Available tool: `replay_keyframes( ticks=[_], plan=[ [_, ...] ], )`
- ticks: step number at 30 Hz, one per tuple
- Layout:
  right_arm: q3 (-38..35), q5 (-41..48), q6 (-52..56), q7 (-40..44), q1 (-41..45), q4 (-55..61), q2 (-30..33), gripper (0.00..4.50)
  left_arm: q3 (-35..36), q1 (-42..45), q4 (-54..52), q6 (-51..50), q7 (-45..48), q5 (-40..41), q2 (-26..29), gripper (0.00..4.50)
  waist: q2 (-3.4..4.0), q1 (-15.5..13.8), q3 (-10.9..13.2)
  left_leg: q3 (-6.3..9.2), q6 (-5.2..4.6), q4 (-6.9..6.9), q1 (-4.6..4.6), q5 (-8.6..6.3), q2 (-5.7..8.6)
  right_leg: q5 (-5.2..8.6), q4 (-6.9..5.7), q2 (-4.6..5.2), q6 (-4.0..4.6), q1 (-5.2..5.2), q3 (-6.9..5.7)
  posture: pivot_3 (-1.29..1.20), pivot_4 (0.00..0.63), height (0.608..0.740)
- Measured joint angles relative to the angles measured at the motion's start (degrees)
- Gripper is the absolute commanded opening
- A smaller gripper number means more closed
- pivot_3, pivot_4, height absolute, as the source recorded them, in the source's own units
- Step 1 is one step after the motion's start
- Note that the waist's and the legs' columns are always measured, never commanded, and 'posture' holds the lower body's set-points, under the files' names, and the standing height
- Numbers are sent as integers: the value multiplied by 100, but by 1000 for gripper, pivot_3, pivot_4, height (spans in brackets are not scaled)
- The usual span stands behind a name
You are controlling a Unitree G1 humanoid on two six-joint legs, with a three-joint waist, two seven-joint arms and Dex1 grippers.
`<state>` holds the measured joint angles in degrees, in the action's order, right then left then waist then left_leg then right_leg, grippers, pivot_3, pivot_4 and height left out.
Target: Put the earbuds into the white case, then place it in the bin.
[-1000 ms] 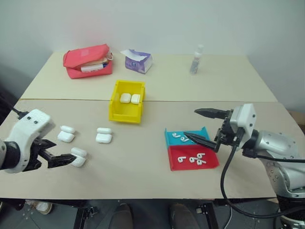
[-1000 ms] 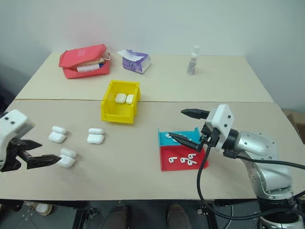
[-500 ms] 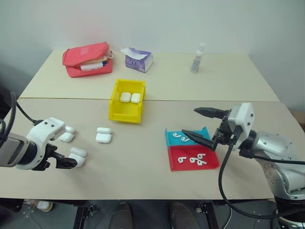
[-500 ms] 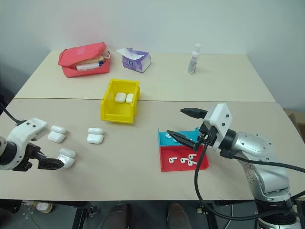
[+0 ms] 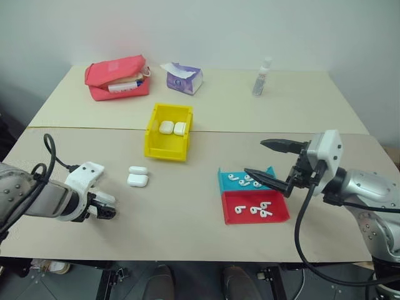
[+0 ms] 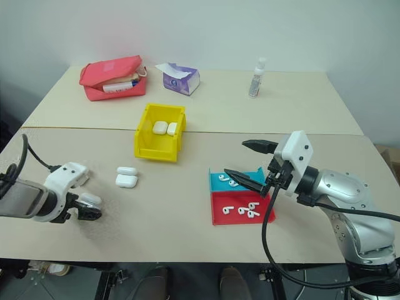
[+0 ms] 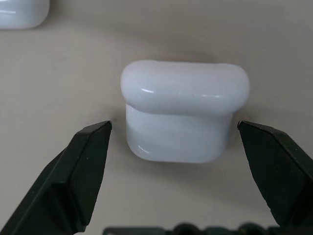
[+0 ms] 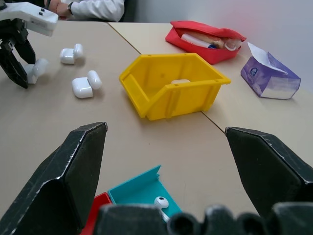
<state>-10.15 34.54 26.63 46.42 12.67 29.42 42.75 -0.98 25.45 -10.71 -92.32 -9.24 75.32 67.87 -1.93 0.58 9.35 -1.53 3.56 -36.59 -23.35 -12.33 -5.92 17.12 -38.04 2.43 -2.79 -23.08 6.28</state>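
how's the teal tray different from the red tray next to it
The teal tray lies farther from the robot; the red tray lies nearer, right against it. The right gripper hangs open above the teal tray, not the red tray. Both are shallow, hold loose white earbuds and sit on the table.

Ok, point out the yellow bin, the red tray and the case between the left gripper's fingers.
yellow bin (image 5: 151, 132), left eye view, left wall.
red tray (image 5: 232, 215), left eye view, bare floor.
white case (image 7: 185, 87), left wrist view, lid.

White case lid open, on table; earbuds loose in trays; yellow bin holds two cases.
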Motion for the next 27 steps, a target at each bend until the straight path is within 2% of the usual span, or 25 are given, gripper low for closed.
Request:
replay_keyframes(
  ticks=[12, 22, 24, 27],
  plan=[
    [-52, 56, 140, -44, 1, 101, 109, 4484, -434, 226, 27, 20, -180, 350, 190, 4487, 1, 16, 0, 0, 1, -2, 5, 1, 0, 0, -3, 0, 0, 2, 1, 0, 150, 740],
    [-79, 57, 146, -44, -11, 148, 109, 4484, -450, 165, 23, 6, -425, 666, 238, 4487, 1, 9, -1, 0, 2, -2, 6, 1, 0, 0, -4, 0, 0, 4, 1, 0, 150, 740],
    [-79, 56, 146, -44, -11, 149, 110, 4500, -428, 164, 23, 5, -468, 657, 201, 4192, 3, 7, -2, 0, 2, -2, 6, 1, 0, 0, -3, 0, 0, 5, 1, 0, 150, 740],
    [-79, 56, 146, -44, -11, 149, 110, 4500, -323, 129, 10, -1, -529, 645, 19, 3353, 15, 1, -9, 0, 3, -3, 10, 2, 0, 0, -6, 0, 0, 7, 1, 0, 150, 740]
  ],
)
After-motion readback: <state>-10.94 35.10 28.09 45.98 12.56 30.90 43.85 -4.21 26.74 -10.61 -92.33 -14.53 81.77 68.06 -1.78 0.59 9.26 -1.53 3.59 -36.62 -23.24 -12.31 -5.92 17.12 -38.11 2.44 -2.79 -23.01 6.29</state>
